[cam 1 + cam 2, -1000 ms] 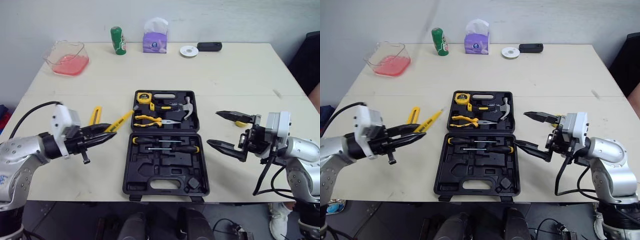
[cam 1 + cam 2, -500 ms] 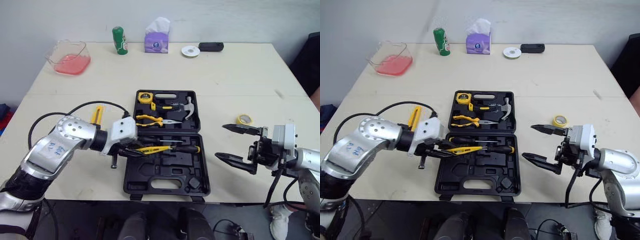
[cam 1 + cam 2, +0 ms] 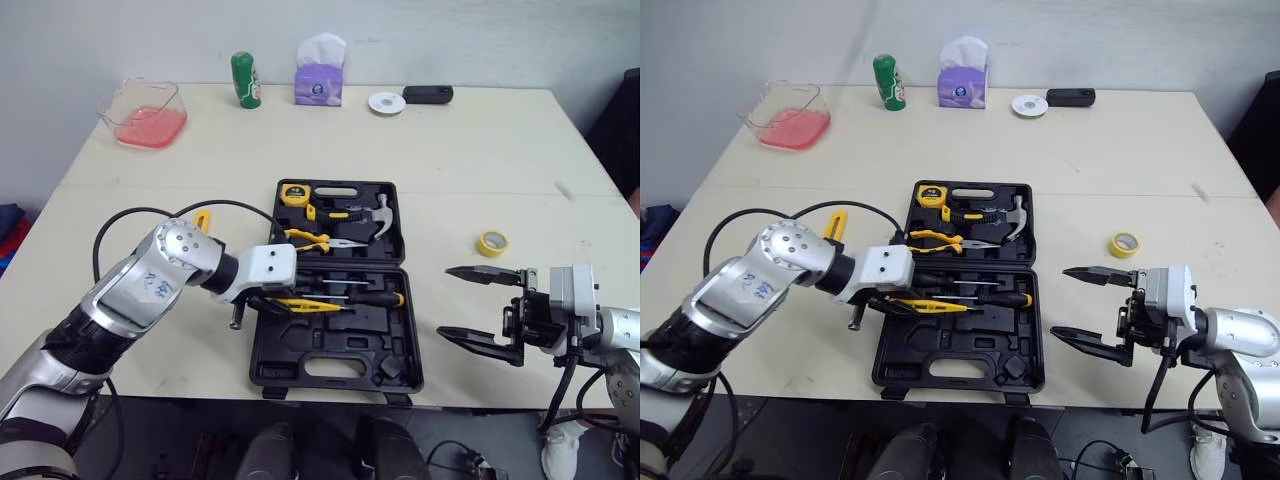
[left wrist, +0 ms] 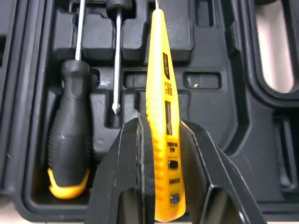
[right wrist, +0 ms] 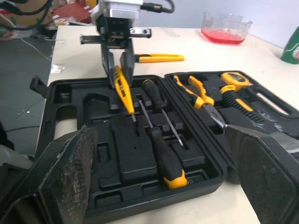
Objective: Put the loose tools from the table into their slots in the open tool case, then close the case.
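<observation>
**Tool case open, tester pen in the left grip**

Tool case point(image 3: 330, 348) lying open and flat near the front edge of a pale beige table point(image 3: 450, 160), with a plain light wall behind. Along the far edge of the table: a clear tub of red liquid point(image 3: 145, 108), a green can point(image 3: 244, 80), a purple tissue box point(image 3: 320, 82), a white disc point(image 3: 385, 102) and a small black device point(image 3: 428, 94).

In the far half of the case: a yellow tape measure point(image 3: 292, 195), a hammer point(image 3: 380, 212) and yellow-handled pliers point(image 3: 320, 240). In the near half: two screwdrivers point(image 3: 350, 292) side by side.

Left gripper point(image 3: 282, 300) clamped on a yellow tester pen point(image 4: 164, 116) — held over the near half of the case, just beside the screwdrivers, tip toward the robot's right. Impossible to tell whether touching the tray.

Right gripper point(image 3: 447, 302) spread wide with nothing between the fingers, hovering by the table's front edge, right of the case and apart from it.

Loose on the table: a roll of yellow tape point(image 3: 491, 243) to the right of the case, and a yellow tool point(image 3: 203, 220) to its left (partly hidden behind the left arm, kind unclear).

Black print along the pen's yellow body in the left wrist view — too small to read. Labels on the can and tissue box likewise not legible.
</observation>
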{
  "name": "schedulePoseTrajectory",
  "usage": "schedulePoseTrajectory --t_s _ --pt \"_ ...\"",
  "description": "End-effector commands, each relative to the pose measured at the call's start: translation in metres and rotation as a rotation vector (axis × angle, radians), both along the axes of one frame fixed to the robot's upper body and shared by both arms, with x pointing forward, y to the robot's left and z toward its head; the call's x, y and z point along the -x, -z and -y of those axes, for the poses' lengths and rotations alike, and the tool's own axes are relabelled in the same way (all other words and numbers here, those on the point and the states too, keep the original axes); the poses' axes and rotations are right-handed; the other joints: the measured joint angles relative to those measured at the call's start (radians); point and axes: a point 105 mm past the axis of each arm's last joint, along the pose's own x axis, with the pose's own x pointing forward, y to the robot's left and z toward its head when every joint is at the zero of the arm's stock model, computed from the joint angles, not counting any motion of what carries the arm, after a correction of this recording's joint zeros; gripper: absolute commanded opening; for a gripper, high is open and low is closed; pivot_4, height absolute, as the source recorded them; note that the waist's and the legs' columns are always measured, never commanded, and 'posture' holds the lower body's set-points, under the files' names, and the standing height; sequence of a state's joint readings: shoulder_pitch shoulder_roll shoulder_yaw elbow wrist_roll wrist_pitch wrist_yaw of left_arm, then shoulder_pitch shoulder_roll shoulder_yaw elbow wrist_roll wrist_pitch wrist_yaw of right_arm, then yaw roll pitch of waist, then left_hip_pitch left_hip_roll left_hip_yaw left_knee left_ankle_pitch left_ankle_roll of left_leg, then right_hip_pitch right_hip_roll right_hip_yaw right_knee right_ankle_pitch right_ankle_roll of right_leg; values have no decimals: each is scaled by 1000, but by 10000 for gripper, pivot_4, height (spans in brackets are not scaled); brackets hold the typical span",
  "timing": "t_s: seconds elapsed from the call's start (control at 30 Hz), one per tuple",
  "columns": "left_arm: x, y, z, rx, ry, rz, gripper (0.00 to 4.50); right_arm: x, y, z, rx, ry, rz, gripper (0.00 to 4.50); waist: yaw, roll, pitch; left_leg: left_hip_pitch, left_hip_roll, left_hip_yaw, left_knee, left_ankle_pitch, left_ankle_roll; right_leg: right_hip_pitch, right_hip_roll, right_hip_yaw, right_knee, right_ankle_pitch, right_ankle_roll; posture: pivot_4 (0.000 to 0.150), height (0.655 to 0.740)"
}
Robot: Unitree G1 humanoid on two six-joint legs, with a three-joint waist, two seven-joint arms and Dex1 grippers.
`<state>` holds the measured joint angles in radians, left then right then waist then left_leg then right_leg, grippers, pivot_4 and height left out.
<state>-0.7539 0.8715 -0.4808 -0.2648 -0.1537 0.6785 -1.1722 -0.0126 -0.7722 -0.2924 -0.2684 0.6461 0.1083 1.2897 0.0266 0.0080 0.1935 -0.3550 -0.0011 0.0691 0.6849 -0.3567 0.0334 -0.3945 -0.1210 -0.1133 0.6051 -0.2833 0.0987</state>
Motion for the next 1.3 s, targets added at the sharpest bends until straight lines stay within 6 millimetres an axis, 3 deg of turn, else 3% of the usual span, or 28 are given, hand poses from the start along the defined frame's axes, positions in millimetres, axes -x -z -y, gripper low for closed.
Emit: schedulePoseTrajectory --t_s 0.03,0.5,1.3 --pt "-4 -2 1 -39 -5 23 4826 3 -7 2 -6 -5 31 45000 0 0 0 0 0 0 0 0 0 0 0 0 0 0 0 1500 7400" --pt "-12 6 12 -72 -3 5 4826 5 -3 0 -14 11 27 45000 0 -1 0 0 0 0 2 0 0 0 1 1 1 0 1 1500 7400" --pt "-10 25 -7 -197 -11 -57 4826 5 2 2 -15 2 32 45000 -3 -1 0 1 1 0 4 0 0 1 2 3 3 0 1 1500 7400"
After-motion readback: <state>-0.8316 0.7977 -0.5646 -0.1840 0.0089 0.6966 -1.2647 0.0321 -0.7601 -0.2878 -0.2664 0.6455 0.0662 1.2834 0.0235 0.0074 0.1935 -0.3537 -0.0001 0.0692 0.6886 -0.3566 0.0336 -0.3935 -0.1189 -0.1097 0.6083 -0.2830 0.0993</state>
